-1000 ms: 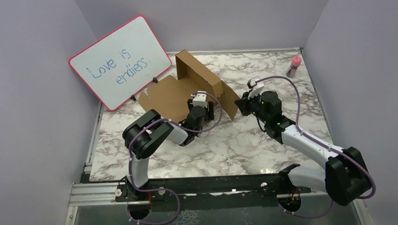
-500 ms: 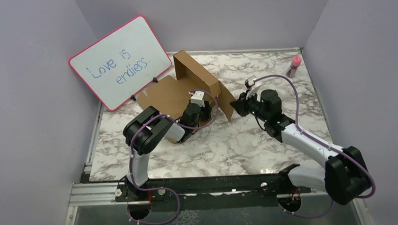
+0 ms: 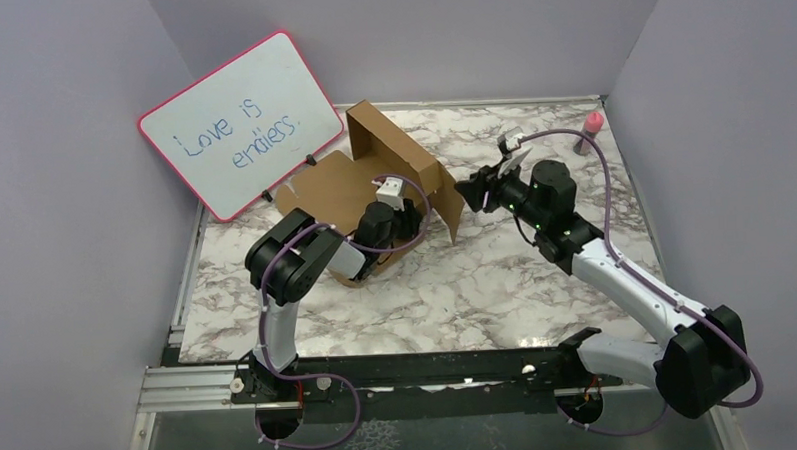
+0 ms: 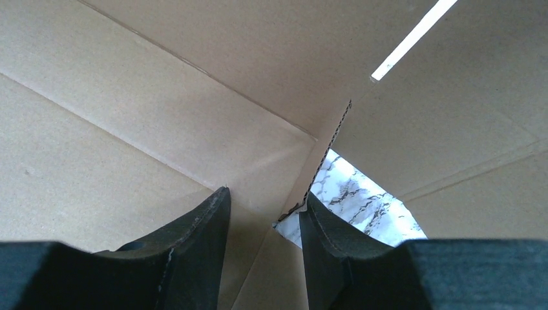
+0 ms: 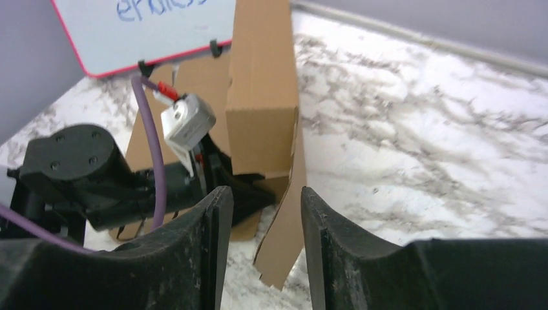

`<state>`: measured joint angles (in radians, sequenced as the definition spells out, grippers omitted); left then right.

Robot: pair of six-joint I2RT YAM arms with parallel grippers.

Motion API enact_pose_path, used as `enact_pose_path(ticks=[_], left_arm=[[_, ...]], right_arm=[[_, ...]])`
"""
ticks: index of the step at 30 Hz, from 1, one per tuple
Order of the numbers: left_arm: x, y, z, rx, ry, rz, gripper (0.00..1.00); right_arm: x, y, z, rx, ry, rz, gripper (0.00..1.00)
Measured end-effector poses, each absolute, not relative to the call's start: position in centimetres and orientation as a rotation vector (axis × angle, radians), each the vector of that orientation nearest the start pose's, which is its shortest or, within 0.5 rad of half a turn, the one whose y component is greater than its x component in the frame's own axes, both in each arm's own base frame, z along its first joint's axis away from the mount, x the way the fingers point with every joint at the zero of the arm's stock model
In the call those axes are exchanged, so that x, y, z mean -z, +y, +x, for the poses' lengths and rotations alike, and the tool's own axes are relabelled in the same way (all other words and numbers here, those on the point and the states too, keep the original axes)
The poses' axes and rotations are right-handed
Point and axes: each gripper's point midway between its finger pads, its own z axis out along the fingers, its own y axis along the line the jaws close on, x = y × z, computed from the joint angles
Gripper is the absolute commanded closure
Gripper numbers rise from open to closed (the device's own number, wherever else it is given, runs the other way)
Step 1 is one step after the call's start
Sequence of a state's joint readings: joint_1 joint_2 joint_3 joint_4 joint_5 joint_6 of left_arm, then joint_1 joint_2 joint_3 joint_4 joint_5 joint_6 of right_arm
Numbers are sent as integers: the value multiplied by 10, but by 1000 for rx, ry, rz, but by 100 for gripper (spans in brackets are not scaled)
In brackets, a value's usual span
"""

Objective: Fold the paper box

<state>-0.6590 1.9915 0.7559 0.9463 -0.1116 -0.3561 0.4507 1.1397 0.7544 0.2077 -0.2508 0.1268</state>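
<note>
The paper box (image 3: 358, 181) is a brown cardboard sheet lying half folded at the back of the table, with its long wall raised. A side flap (image 3: 452, 215) stands at its right end. My left gripper (image 3: 417, 222) reaches inside the box at that corner. Its jaws (image 4: 262, 210) are open, and a raw flap edge (image 4: 323, 155) runs down to the right fingertip. My right gripper (image 3: 463, 191) hovers just right of the flap and is open. In the right wrist view the flap (image 5: 284, 226) hangs beyond the open right gripper (image 5: 262, 194), untouched.
A pink-framed whiteboard (image 3: 241, 120) leans on the back left wall, close behind the box. A pink bottle (image 3: 589, 130) stands at the far right corner. Grey walls close in the marble table (image 3: 537, 280) on three sides.
My right gripper opened, let go of the side flap and rose. The flap swung left toward the box. My left gripper's jaws narrowed and shifted slightly left.
</note>
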Motion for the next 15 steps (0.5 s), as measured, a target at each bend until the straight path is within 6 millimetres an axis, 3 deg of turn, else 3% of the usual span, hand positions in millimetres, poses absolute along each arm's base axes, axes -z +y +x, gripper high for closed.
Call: enact_pose_path(ticks=[3, 6, 8, 11, 15], left_arm=[[-34, -298, 394, 615, 1889, 213, 56], [-34, -298, 395, 633, 1889, 217, 55], [-35, -298, 395, 643, 1889, 221, 55], [-35, -298, 395, 660, 1891, 221, 54], [-35, -298, 395, 684, 1894, 218, 54]], right_arm=[[-256, 206, 341, -574, 1674, -432, 50], [-262, 192, 355, -502, 1672, -373, 50], [-253, 180, 368, -441, 1698, -328, 49], [-224, 168, 383, -374, 1772, -301, 49], [-188, 172, 390, -364, 1856, -338, 50]])
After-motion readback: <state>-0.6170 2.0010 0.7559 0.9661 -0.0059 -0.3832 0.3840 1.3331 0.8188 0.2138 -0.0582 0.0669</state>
